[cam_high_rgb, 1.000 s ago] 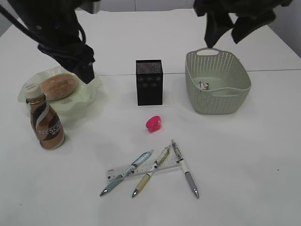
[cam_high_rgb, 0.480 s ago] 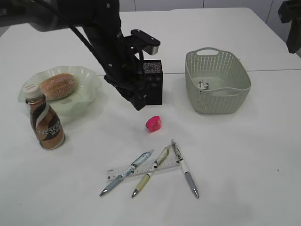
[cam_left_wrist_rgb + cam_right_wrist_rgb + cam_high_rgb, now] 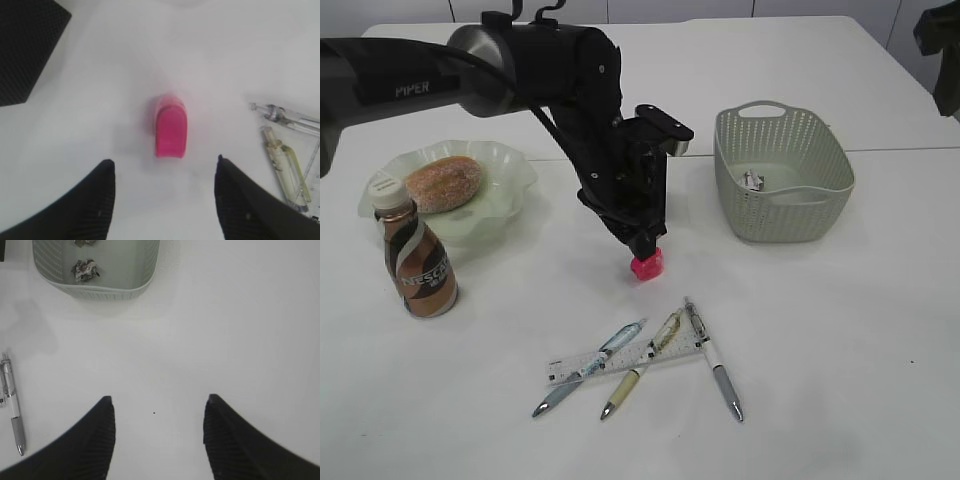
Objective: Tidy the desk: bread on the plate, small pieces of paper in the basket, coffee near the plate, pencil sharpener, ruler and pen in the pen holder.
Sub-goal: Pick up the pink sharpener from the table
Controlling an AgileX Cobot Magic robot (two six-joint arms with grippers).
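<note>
White counter [image 3: 840, 330] carried the black mesh pen holder [image 3: 22, 47] and, near it, the small pink pencil sharpener [image 3: 170, 131], likely light, rigid, slick plastic best pinched across its flat sides, between the left gripper's [image 3: 162, 200] spread, empty fingers [image 3: 97, 200].

Black PIPER arm, matte tapered fingers

The left arm [image 3: 520, 70] is glossy black with a grey metallic joint band, white "PIPER" lettering and a thin black cable; both wrist views show black, finely textured fingers [image 3: 90, 205] narrowing to rounded tips.
</note>
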